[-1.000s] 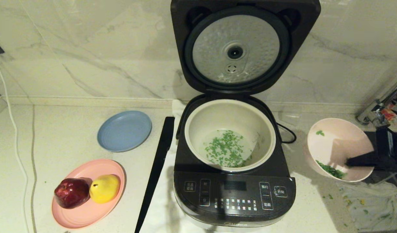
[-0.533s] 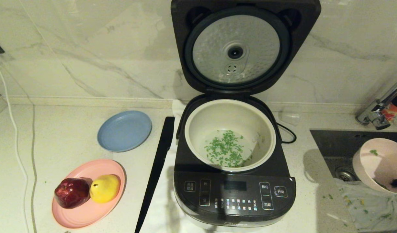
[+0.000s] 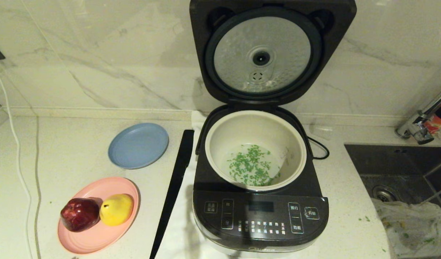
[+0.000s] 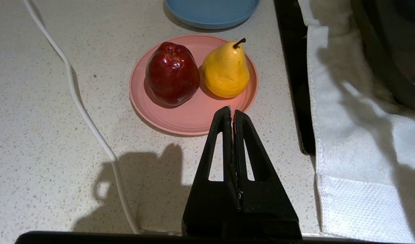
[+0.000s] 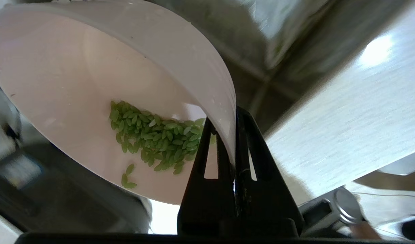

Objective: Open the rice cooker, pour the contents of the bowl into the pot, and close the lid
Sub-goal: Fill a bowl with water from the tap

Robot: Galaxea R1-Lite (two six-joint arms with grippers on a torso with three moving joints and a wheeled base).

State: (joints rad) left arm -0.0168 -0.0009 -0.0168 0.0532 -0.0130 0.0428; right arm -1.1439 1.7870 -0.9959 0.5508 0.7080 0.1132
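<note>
The dark rice cooker stands in the middle of the counter with its lid raised, silver dimpled underside facing me. The cream pot holds green bits in clear water. The pale pink bowl shows only in the right wrist view, tilted, with a clump of green bits still inside. My right gripper is shut on the bowl's rim and is out of the head view. My left gripper is shut on nothing, hovering near the pink plate.
A pink plate carries a red apple and a yellow pear; a blue plate lies behind it. A black strip lies left of the cooker. The sink, tap and a rag sit at the right.
The right gripper carried the bowl rightward, from beside the cooker over the sink and out of the head view. The left arm, cooker and plates have not moved.
</note>
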